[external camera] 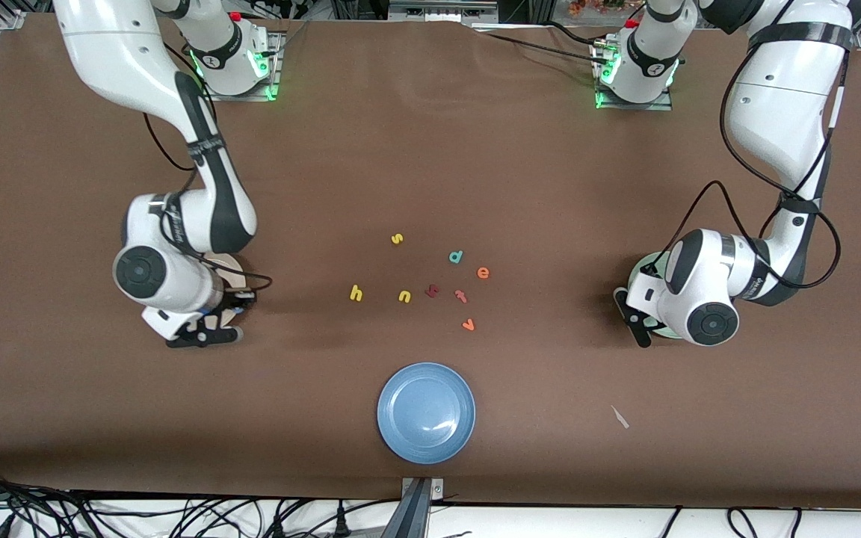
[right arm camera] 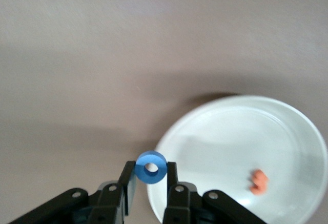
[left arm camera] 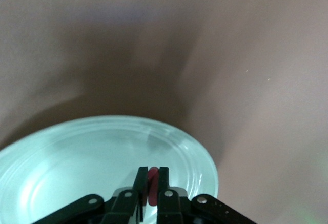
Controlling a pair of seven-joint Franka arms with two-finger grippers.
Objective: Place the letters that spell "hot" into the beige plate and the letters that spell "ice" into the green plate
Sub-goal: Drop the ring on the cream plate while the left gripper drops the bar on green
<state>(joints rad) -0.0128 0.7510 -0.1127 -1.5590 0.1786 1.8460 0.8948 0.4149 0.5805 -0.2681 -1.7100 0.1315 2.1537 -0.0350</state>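
Over the green plate point(left arm camera: 77, 152), at the left arm's end of the counter point(external camera: 430, 149), the left tool point(left arm camera: 152, 183) pinches the dark red "i" point(left arm camera: 152, 185) upright between its fingers, likely poised to drop it in. Right tool point(right arm camera: 149, 180) hangs at the rim of the beige plate point(right arm camera: 230, 142), clamped on the blue "o" point(right arm camera: 151, 167), ring facing the wrist camera; orange "t" point(right arm camera: 259, 182) already lies in that plate. Yellow "h" point(external camera: 356, 293) and orange "e" point(external camera: 483, 273) sit mid-counter, well apart from both tools. Teal "c" not visible.
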